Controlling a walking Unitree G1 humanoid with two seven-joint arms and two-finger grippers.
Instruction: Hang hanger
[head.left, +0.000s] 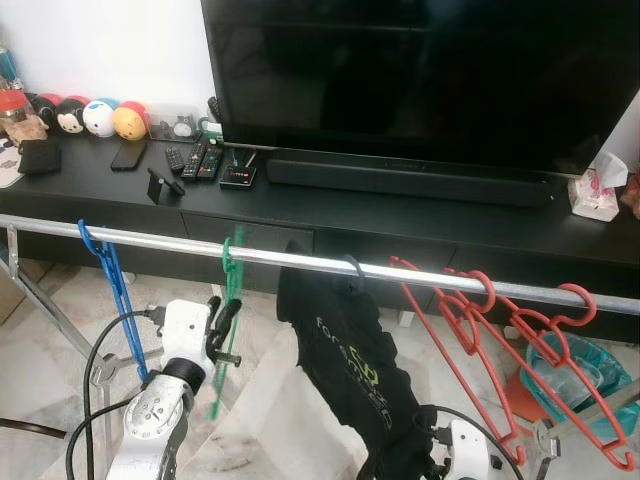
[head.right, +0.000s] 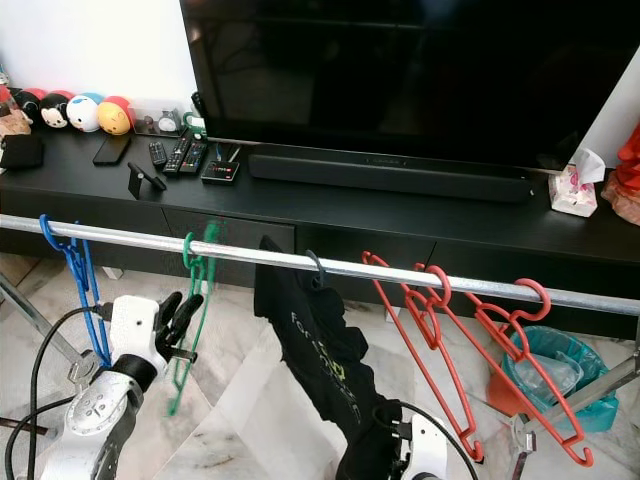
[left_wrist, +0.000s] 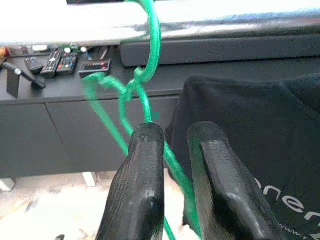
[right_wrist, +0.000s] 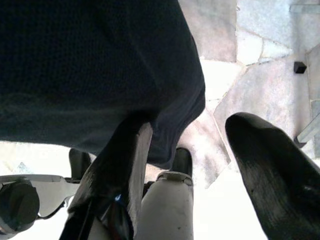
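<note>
A green hanger hangs by its hook on the silver rail, its body slanting down to the left. My left gripper is just below the rail, and its fingers are open around the hanger's green wire, which runs between them. To the right, a black T-shirt with green lettering hangs from a dark hook on the same rail. My right gripper is low under the shirt's hem, its fingers spread wide open, one finger against the cloth.
A blue hanger hangs at the rail's left and several red hangers at its right. Behind stands a black TV cabinet with a large TV, remotes and plush toys. A teal bin sits at floor right.
</note>
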